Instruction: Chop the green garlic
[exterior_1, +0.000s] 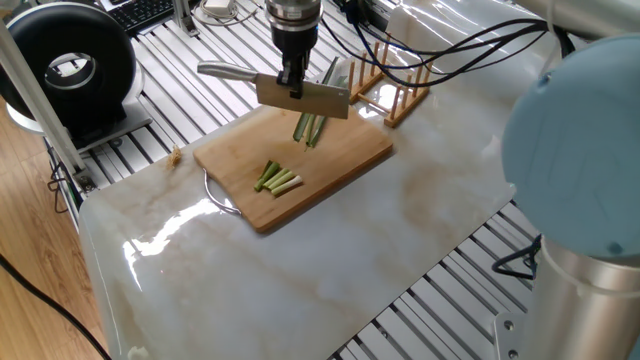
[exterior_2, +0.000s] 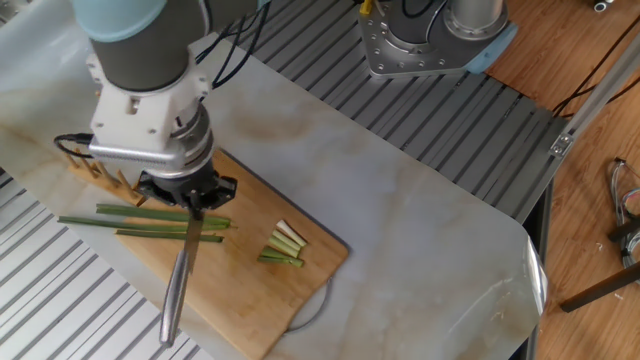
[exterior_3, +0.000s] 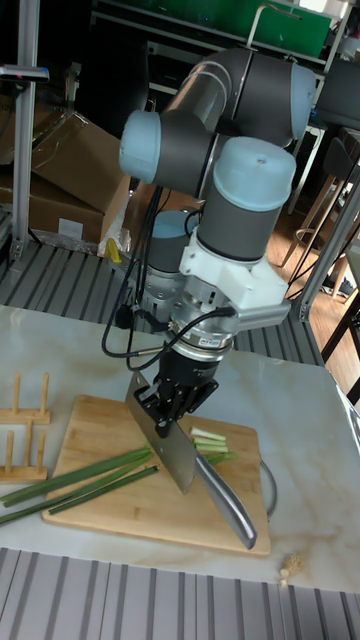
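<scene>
Overhead: gripper (exterior_2: 192, 200) clamped on cleaver (exterior_1: 300, 97) at the spine, blade edge down, metal handle (exterior_2: 176, 290) sticking out sideways. Blade held above the cutting board (exterior_1: 340, 160), apart from the wood in one fixed view.

Green garlic (exterior_2: 150, 222): long stalks lying flat across the far half of the board, dark leaf ends running off the board edge over the marbled surface. Directly below and just beside the gripper; in the tall fixed view the blade (exterior_3: 160, 440) stands over the stalks' (exterior_3: 90, 478) cut ends. Contact between edge and stalks not clear from any view.

Cut pieces (exterior_1: 278, 179): small cluster of short pale-green sticks near the board's middle, well clear of the blade, on the handle side of the gripper.

Wooden peg rack (exterior_1: 395, 85) just beyond the board, beside the leaf ends. Board resting on pale marbled surface (exterior_1: 330, 270). Small tan scrap (exterior_1: 176, 155) on the surface near the board's corner.
</scene>
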